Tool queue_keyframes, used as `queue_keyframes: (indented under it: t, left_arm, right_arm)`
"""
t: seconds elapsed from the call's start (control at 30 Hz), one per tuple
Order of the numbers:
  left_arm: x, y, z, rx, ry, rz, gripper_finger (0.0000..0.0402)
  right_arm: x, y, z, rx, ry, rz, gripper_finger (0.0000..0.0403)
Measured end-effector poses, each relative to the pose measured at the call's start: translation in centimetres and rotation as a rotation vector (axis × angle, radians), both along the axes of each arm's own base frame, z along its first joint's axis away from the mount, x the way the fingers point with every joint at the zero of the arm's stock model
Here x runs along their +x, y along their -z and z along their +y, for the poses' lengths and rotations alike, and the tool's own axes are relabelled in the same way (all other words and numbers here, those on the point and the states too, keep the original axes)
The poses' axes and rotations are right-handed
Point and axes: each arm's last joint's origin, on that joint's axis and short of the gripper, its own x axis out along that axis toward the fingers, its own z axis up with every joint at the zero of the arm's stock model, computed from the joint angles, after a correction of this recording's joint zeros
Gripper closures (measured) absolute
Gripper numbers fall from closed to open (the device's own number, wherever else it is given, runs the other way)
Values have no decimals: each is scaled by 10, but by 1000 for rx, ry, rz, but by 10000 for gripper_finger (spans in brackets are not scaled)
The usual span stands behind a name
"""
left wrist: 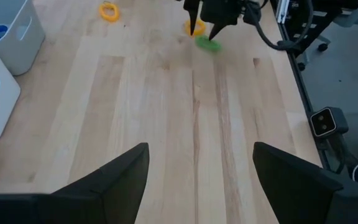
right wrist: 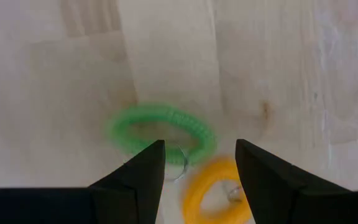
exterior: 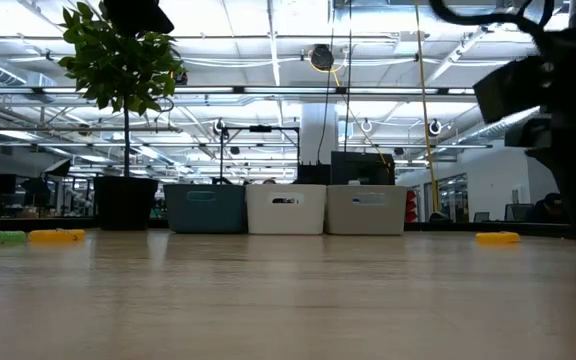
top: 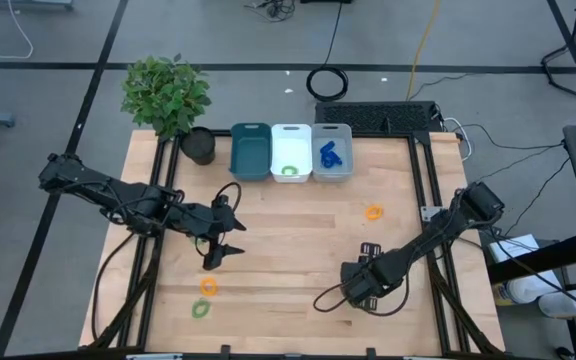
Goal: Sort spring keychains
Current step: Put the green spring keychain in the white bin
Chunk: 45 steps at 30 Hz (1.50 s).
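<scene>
Remote op, sorting run: my right gripper (right wrist: 200,146) hangs over the tabletop (right wrist: 55,74) w/ jaws apart and nothing held. Two spring keychains lie under it, touching or nearly so. The green keychain (right wrist: 143,118) has its near rim just ahead of the fingertips. The orange keychain (right wrist: 194,180) sits inside the gap, closer to one finger.

The trick here, as I judge it, is taking one loop only. I'd shift toward the green one so the fingers straddle its rim alone, then drop and close gently, since the coil looks soft and springy. A grab from this spot risks dragging the orange one along.

The left gripper (left wrist: 201,146) waits off to the side, jaws wide and empty. Its likely home is the white bin (top: 290,135), which already holds a green loop.
</scene>
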Motion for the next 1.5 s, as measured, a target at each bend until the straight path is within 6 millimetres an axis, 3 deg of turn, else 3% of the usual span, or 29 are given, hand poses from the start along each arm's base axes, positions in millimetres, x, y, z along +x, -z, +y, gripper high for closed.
queue_keyframes:
  t: [0.33,0.43,0.7,0.93,1.13,1.27,1.5]
  left_arm:
    - [-1,0,-3,-34,25,9,110]
    - [-1,0,-5,-38,33,10,110]
    - [-2,0,-8,-37,46,10,110]
    - [-2,0,-7,-33,44,9,110]
    - [-2,0,-7,-32,44,8,110]
    - [-2,0,-7,-36,40,8,110]
    - [-2,0,-7,-49,28,12,110]
  right_arm:
    - [7,19,-2,9,-34,41,227]
    - [6,25,-3,53,-47,46,258]
    - [-4,39,-8,53,-46,66,385]
    - [-5,37,-9,50,-59,55,399]
    - [-1,-1,-10,68,-107,57,402]
    - [10,-51,-16,104,-128,24,402]
    - [26,-111,-43,115,-188,56,403]
